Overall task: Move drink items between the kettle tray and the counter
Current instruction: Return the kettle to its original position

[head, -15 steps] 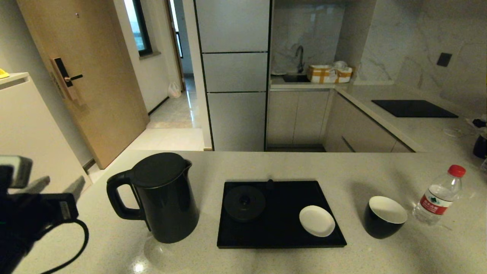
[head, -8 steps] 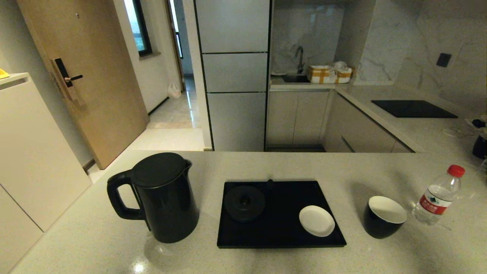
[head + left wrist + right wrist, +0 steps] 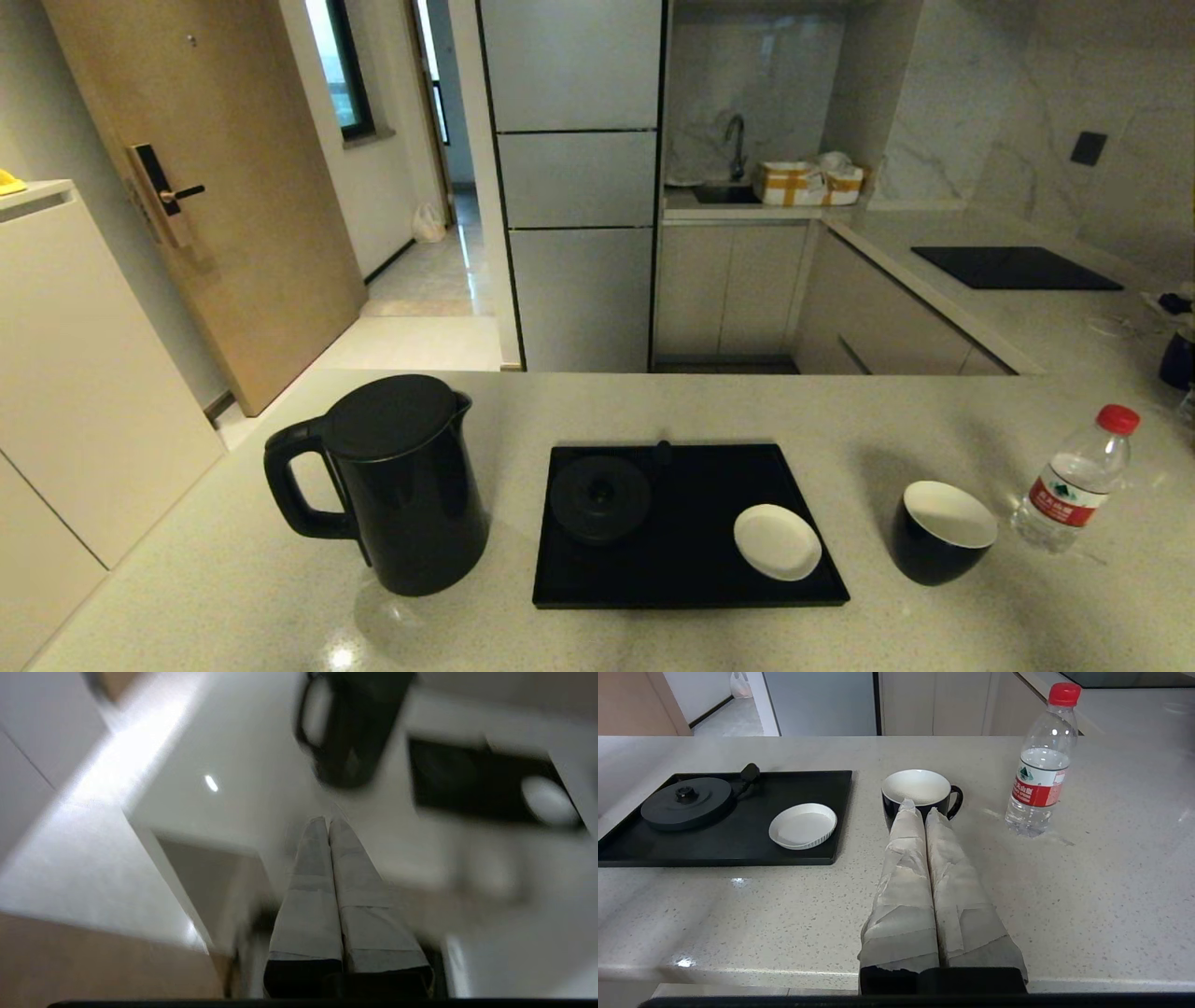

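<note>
i read the head view as a clock face centred on the tray (image 3: 691,560). the tray lies flat on the counter (image 3: 233,597). its round kettle base (image 3: 599,497) sits toward 10 o'clock within the tray, and a white saucer (image 3: 777,541) rests toward 4 o'clock within it, apart from the base.

the kettle (image 3: 397,485) stands upright on the counter at 9 o'clock from the tray, just beside its edge, lid on, handle pointing away from the tray. the cup (image 3: 943,532) stands on the counter at 3 o'clock, near the tray, white inside showing. the bottle (image 3: 1069,485) stands upright beyond the cup, near 2 o'clock, with its red cap on.

neither arm shows in the head view. in the left wrist view i see the left gripper (image 3: 328,822) with its fingers pressed together, holding nothing, raised over the counter short of the kettle (image 3: 350,728). in the right wrist view the right gripper (image 3: 920,807) has its fingers together and empty, low over the counter's near edge, aimed at the cup (image 3: 920,791); whether the tips touch the cup i cannot tell. the bottle (image 3: 1041,765) stands apart from it.
</note>
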You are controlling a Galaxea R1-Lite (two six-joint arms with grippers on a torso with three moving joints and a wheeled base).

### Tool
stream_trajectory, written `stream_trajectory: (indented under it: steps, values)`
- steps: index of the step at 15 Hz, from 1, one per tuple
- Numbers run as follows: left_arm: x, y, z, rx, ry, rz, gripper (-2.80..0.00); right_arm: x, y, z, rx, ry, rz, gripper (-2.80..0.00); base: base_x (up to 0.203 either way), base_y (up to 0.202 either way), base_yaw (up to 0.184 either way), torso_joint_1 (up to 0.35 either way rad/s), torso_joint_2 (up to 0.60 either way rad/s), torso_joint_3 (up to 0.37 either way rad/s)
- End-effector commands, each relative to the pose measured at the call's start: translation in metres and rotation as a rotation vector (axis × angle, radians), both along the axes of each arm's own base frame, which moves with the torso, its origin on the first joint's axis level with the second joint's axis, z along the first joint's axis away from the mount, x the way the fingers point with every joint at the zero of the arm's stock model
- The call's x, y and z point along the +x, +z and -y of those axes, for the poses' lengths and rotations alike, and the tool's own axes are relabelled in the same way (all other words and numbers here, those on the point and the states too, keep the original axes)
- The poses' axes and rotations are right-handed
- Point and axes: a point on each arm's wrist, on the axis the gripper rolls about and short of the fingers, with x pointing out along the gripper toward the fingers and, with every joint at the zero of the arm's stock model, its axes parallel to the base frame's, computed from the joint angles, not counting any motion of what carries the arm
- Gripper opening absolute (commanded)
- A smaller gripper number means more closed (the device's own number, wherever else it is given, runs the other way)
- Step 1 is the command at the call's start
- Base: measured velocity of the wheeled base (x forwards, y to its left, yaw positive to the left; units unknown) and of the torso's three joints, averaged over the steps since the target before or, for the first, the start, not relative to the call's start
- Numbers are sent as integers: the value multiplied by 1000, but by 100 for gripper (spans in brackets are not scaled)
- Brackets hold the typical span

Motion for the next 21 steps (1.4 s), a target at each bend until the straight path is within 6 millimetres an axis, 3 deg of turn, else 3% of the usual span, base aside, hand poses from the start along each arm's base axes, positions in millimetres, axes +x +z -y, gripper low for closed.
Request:
stream_trajectory:
  steps: [1, 3, 6, 7, 11, 13, 16, 18, 21]
  values:
    - [-23, -8, -3, 7, -36, -43, -280, 0, 0, 0, 0, 1, 1, -280, 0, 0, 0, 0, 0, 0]
    - [-20, -24, -13, 49, -56, -69, -280, 0, 0, 0, 0, 1, -1, -280, 0, 0, 0, 0, 0, 0]
    - [-21, -79, -13, 63, -91, -63, -280, 0, 0, 0, -1, 1, 2, -280, 0, 0, 0, 0, 0, 0]
    - [-10, -88, -13, 45, -97, -59, -280, 0, 0, 0, 0, 1, 2, -280, 0, 0, 0, 0, 0, 0]
    - [44, -89, -13, 50, -72, 104, -280, 0, 0, 0, 0, 1, 2, -280, 0, 0, 0, 0, 0, 0]
    - [86, -113, -14, 95, -29, 131, -280, 0, 0, 0, 0, 1, 2, -280, 0, 0, 0, 0, 0, 0]
    - [129, -147, -15, 145, 16, 291, -280, 0, 0, 0, 0, 1, 2, -280, 0, 0, 0, 0, 0, 0]
    - [139, -159, -15, 114, 16, 363, -280, 0, 0, 0, 0, 1, 2, -280, 0, 0, 0, 0, 0, 0]
    - [139, -159, -14, 141, -25, 368, -280, 0, 0, 0, 0, 1, 4, -280, 0, 0, 0, 0, 0, 0]
